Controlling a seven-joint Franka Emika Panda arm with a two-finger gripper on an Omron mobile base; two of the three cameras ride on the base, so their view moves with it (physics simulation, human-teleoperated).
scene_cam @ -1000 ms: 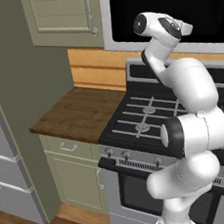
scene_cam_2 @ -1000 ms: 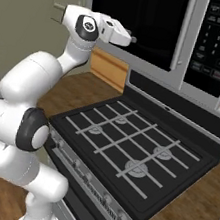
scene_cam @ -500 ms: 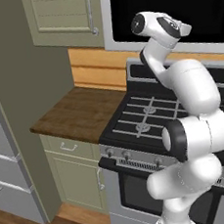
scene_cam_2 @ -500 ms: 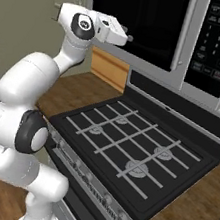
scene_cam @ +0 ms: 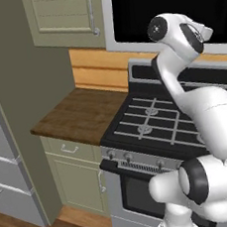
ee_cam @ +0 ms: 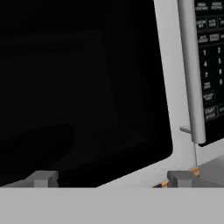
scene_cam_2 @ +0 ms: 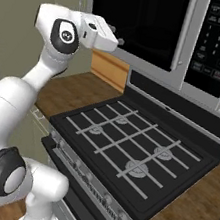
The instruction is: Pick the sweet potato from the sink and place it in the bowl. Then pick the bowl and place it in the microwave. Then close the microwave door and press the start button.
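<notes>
We see two fingers standing spread wide apart at the bottom of the hand view, one at 7 o'clock and one at 5 o'clock, with nothing between them. Just ahead of them is the microwave door, one glossy black window in a silver-grey frame, shut flat against the microwave. At 2 o'clock in the hand view runs one upright grey handle, and beyond it one dark keypad with rows of small buttons. From the right base view the gripper hovers close before the door's lower left part. Below the microwave we count one black stove carrying four round burners under its grates, and one wooden surface to its left, at 9 o'clock in the left base view, beneath one pale wall cabinet.
</notes>
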